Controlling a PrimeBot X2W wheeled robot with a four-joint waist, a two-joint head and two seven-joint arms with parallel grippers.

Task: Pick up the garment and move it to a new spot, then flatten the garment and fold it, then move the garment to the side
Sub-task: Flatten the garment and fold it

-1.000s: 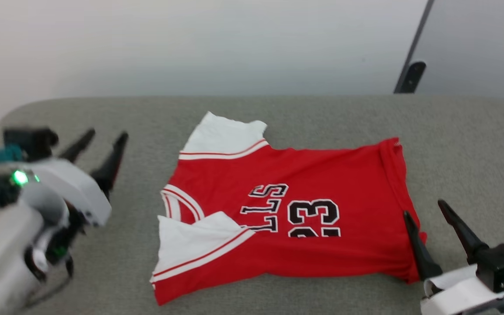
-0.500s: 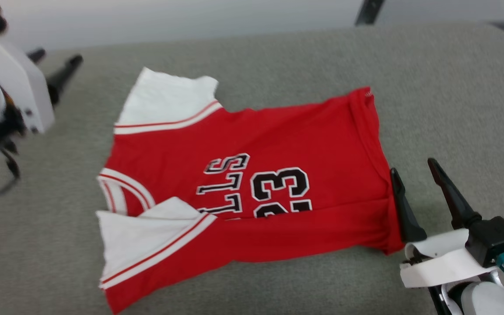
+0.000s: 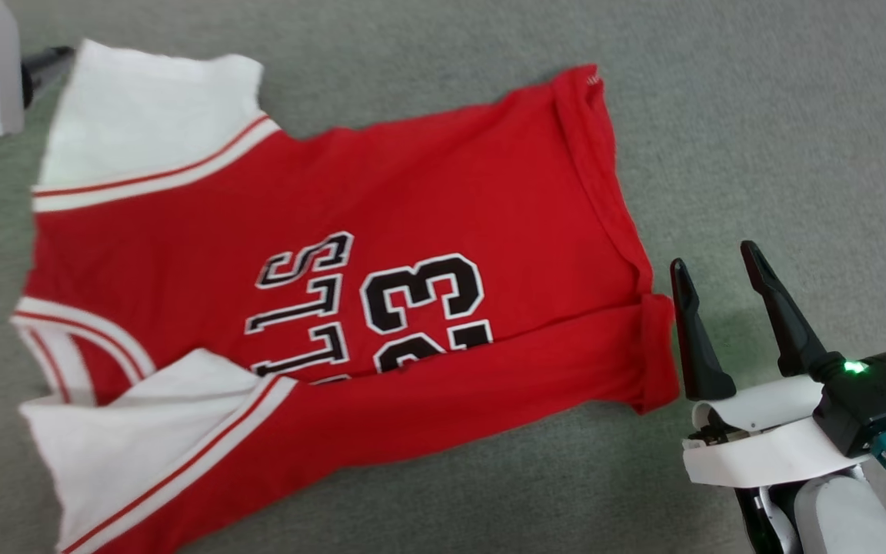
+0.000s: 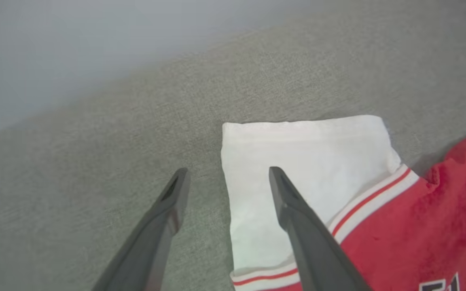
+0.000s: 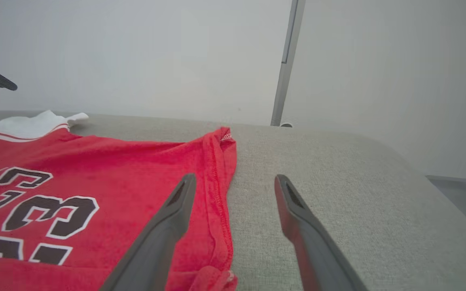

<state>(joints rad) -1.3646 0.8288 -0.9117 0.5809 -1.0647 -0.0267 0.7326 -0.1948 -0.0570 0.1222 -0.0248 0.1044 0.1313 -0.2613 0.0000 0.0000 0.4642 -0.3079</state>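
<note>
While looking down from the head: red shirt [image 3: 320, 254] spread out on the grey surface [image 3: 758, 115], collar off to the left, hem [image 3: 604, 177] to the right. Near edge folded up over the lettering, cutting off the bottom of the "23". Right end effector [image 3: 712, 255] sitting just beside the hem's near corner, fingers spread, nothing between them. Left end effector [image 3: 47, 60] poking in at the top-left corner, right by the far white sleeve [image 3: 143, 100].

Over to the left wrist: fingers spread wide, one above bare surface, the other above the sleeve's edge. Nothing pinched. Not touching the cloth.

Then the right wrist: spread here too, straddling the hem, one finger over red cloth, the other over bare surface. Empty as well. Tip of the other arm's finger hanging at the upper left.
</note>
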